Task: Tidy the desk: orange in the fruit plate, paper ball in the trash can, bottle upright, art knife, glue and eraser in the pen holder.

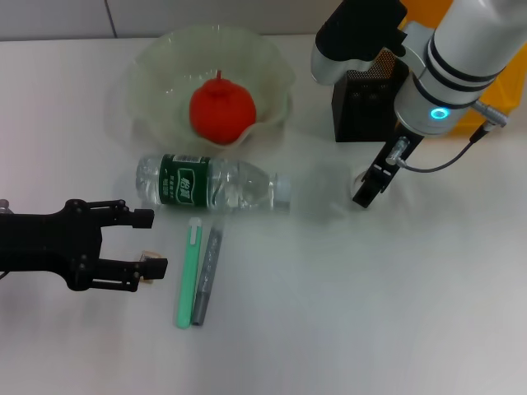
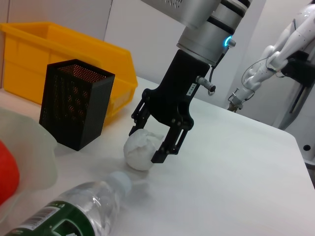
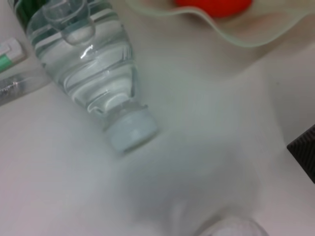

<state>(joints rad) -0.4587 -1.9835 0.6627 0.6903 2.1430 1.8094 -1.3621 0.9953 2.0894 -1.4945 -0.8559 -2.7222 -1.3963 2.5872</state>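
The orange (image 1: 221, 109) lies in the fruit plate (image 1: 152, 70). In front of the plate the bottle (image 1: 210, 183) lies on its side on the desk (image 1: 346, 313). A green art knife (image 1: 188, 271) and a grey glue stick (image 1: 206, 276) lie side by side below it. My left gripper (image 1: 156, 243) is open at the left, with the eraser (image 1: 150, 263) on the desk beneath its lower fingertip. My right gripper (image 2: 145, 146) stands beside the pen holder (image 2: 74, 103), its fingers open on either side of the paper ball (image 2: 135, 156), which rests on the desk.
The yellow trash can (image 2: 64, 54) stands just behind the pen holder at the back right. The bottle's cap (image 3: 130, 132) points toward the right gripper, a short gap away.
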